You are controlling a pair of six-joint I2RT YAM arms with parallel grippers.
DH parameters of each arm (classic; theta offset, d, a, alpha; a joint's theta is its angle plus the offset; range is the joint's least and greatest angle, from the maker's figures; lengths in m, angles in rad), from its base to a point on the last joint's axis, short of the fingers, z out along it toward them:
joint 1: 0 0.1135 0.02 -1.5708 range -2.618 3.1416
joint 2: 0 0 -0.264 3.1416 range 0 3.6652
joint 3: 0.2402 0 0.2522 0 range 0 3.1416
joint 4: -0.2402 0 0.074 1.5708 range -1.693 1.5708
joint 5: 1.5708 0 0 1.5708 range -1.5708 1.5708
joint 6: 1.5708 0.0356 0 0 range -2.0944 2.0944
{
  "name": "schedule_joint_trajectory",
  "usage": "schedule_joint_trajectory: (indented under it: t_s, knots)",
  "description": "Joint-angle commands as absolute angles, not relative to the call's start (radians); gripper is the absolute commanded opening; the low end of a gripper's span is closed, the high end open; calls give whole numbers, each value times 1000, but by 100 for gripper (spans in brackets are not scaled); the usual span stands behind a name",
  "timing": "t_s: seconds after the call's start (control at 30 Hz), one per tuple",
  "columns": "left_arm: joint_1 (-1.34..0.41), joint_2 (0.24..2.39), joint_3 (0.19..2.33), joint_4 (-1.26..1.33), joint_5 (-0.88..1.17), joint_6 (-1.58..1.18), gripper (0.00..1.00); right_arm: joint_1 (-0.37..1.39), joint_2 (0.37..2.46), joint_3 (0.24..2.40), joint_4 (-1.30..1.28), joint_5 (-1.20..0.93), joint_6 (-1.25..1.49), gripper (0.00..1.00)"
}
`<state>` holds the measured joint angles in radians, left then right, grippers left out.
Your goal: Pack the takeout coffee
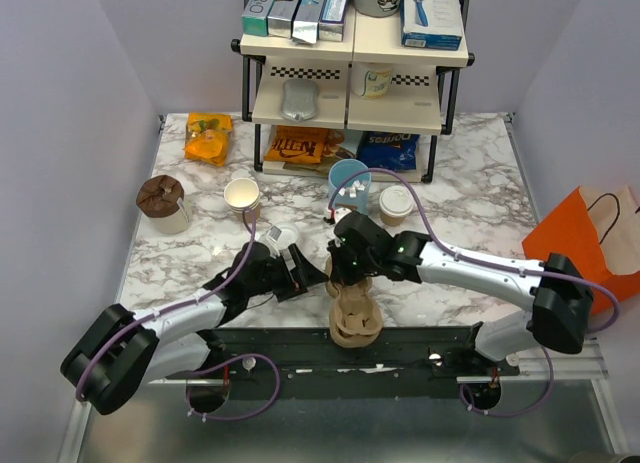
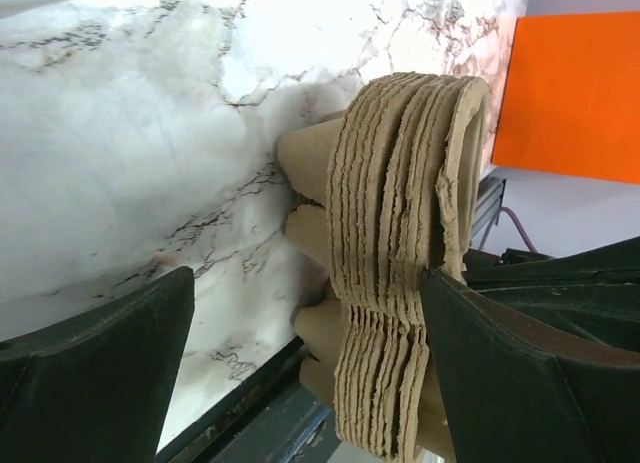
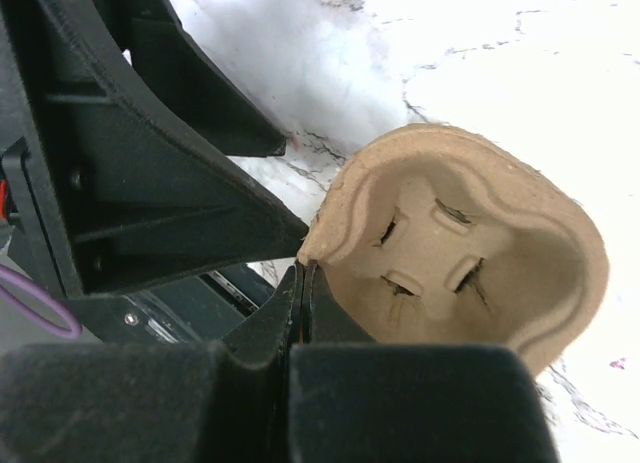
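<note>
**Carrier pinched, coffee waiting on the table**

Clamped narrow on the rim of the top carrier (image 3: 470,253): the right gripper (image 1: 345,275), its fingers (image 3: 265,328) pressed together over the pulp edge in the wrist view. Spread wide: the left gripper (image 1: 308,268), with the stack (image 2: 400,283) of carriers between its fingers, close against one and well clear of the other; cannot tell whether touching. Stack near the front edge of the table (image 1: 480,183), just below both grippers in the top view. Behind the right gripper, the coffee (image 1: 394,205), upright on the table, lid on, just right of the blue cup (image 1: 347,175), apart from the carriers. Off the table's right side, an orange bag (image 1: 585,233).
</note>
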<state>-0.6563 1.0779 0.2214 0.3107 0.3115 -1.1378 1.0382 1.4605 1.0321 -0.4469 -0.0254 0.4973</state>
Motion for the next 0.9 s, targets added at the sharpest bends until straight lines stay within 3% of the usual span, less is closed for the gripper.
schedule_joint_trajectory:
  t_s: [0.0, 0.47, 0.87]
  knots:
    - [-658, 1137, 206, 203, 290, -1092, 99, 1046, 1332, 1029, -224, -3, 519, 1]
    - [-658, 1169, 218, 172, 276, -1086, 99, 1043, 1282, 1014, -218, -35, 494, 1]
    - [-658, 1069, 241, 123, 279, -1086, 99, 1031, 1295, 994, -262, -55, 482, 1]
